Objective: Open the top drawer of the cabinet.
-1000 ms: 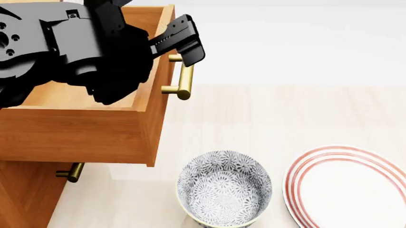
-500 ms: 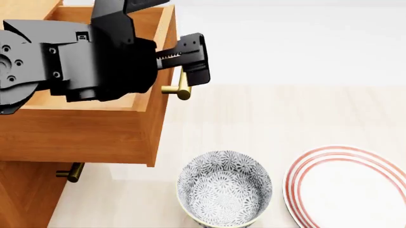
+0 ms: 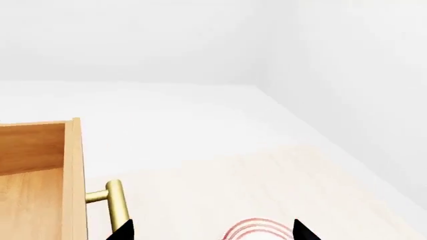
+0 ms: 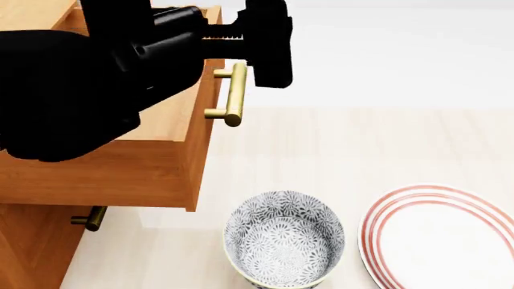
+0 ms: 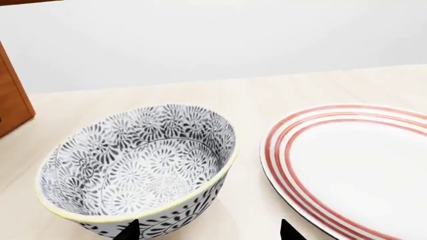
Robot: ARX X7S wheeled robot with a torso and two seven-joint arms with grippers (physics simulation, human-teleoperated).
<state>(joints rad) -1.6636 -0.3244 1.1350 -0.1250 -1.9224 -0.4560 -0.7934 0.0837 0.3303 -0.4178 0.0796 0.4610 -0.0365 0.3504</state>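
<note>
The top drawer (image 4: 129, 162) stands pulled well out of the cabinet (image 4: 32, 247), its plain wooden inside exposed and its front overhanging the lower brass handle (image 4: 90, 218). Nearest the robot, the patterned bowl (image 4: 283, 239) and the red-ringed plate (image 4: 446, 238) sit on the pale table (image 4: 362, 150), just beside each other and clear of the drawer's path. The right gripper (image 5: 208, 231) hovers on the near side of them, fingertips spread and holding nothing. Farther off, the left gripper (image 4: 261, 48) hangs above the drawer's brass bar handle (image 4: 233, 94), fingers parted, with no contact visible. Judged rigid, moderately heavy and sliding on runners, the drawer is best taken at mid-bar; the smooth brass could slip, so a square, firm closure is advised.
</note>
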